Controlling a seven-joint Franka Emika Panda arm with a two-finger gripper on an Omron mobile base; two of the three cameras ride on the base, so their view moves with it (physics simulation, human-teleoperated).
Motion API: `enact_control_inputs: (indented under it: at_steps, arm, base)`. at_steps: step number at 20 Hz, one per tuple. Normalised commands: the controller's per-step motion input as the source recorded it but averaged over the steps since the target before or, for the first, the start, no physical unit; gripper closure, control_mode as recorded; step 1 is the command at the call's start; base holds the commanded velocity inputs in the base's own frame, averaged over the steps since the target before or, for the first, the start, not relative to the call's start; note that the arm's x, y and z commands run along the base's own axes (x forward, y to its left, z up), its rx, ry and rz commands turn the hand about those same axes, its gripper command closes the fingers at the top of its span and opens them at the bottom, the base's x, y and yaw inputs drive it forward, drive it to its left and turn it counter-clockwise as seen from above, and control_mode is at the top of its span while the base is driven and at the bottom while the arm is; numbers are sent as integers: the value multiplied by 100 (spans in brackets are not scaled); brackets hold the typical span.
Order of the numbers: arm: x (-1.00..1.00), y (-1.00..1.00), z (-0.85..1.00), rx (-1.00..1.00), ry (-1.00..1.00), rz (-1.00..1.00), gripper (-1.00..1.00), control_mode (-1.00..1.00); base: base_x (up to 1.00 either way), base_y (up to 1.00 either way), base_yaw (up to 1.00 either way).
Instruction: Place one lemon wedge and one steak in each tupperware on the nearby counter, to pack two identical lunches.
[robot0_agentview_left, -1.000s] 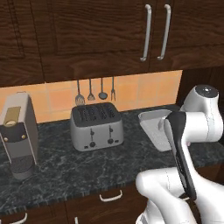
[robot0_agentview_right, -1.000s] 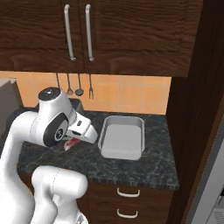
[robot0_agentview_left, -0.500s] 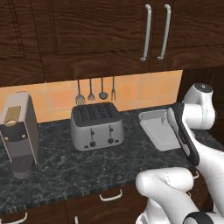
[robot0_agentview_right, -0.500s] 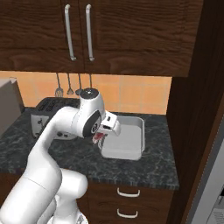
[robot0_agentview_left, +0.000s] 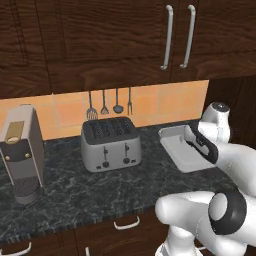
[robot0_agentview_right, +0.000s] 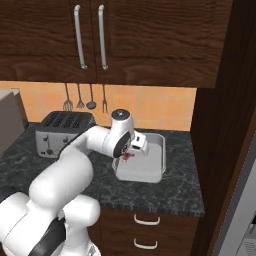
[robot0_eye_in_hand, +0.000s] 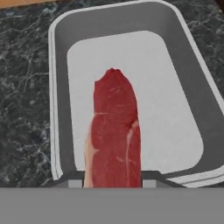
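The steak hangs right over the tupperware, clamped in the gripper, whose jaws are closed on its near end. In the hand view the meat's long axis runs straight away from the fingers, its rounded tip pointing toward the tray's far wall. It's a deep red slab with fine marbling, a pale fatty strip down its left edge and a thin light seam on the right. Its gripped end is cut off at the bottom of that view, and the finger tips barely peek out either side.

From the right base view the steak is just a small red fleck under the white wrist, over the near left part of the tupperware; I can't tell whether it touches the floor. The tray is light grey, smooth, shallow, round-cornered with a raised rim, sitting on the counter, black-grey speckled stone. In the left base view the arm hides part of the tupperware. Further left stands a silver toaster.
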Motion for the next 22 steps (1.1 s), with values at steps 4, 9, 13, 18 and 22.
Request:
enact_control_inputs:
  at_steps: [4, 9, 13, 18, 22]
  arm:
    - [63, -2, -46, 0, 7, 0, 100, -100]
    - [53, -13, -37, 0, 5, 0, 100, -100]
    - [46, -23, -25, 0, 6, 0, 100, -100]
    - [51, -18, -26, 0, 5, 0, 100, -100]
    - [36, -3, -36, 0, 5, 0, 100, -100]
  base:
    - [0, 0, 0]
    - [0, 0, 0]
    - [0, 0, 0]
    - [0, 0, 0]
    - [0, 0, 0]
